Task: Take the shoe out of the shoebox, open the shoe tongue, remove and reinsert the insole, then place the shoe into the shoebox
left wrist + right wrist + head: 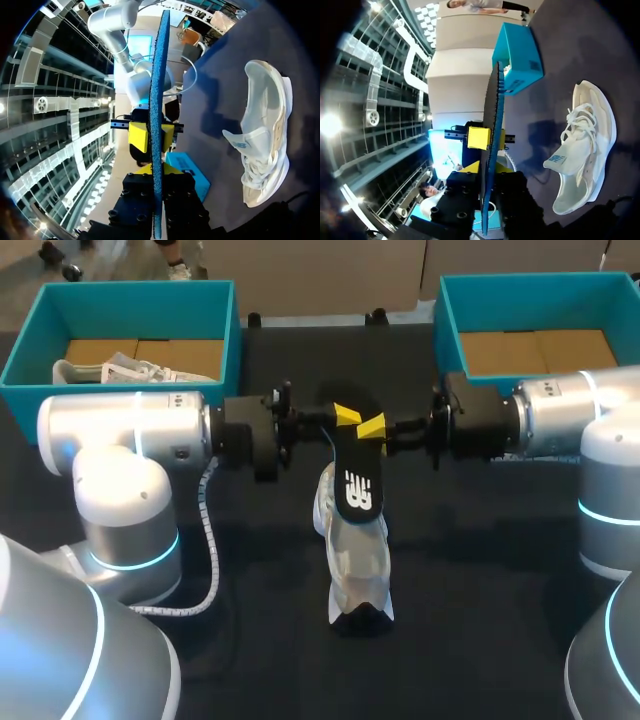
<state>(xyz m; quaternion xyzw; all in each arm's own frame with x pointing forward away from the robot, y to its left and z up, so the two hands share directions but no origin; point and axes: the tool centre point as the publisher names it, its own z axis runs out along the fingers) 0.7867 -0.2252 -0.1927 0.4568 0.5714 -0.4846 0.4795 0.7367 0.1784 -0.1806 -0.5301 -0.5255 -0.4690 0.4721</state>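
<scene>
The 2 arms meet in the middle over the dark desk point(500, 570). The left gripper point(345, 417) comes in from one side and the right gripper point(374, 427) from the other. Their yellow tips sit very close to each other.

Both hold the same black insole point(358, 485). In each wrist view the insole shows as a thin blue edge that runs between that gripper's own 2 fingers. The fingers are almost together, with just the thin insole between them. They look tight on it from both sides, though the finger pads are hard to see. The other gripper's yellow tips grip the insole a bit farther along.

The insole is up in the air, and the white shoe point(358, 560) is below it. The shoe lies on the desk between the 2 arms. Its tongue, which has a small blue mark, sticks out of the shoe's opening.

At the back of the desk are 2 blue-green boxes. The left shoebox point(30, 350) has another white shoe point(120, 370) lying inside. The right shoebox point(445, 310) shows only its brown floor.
</scene>
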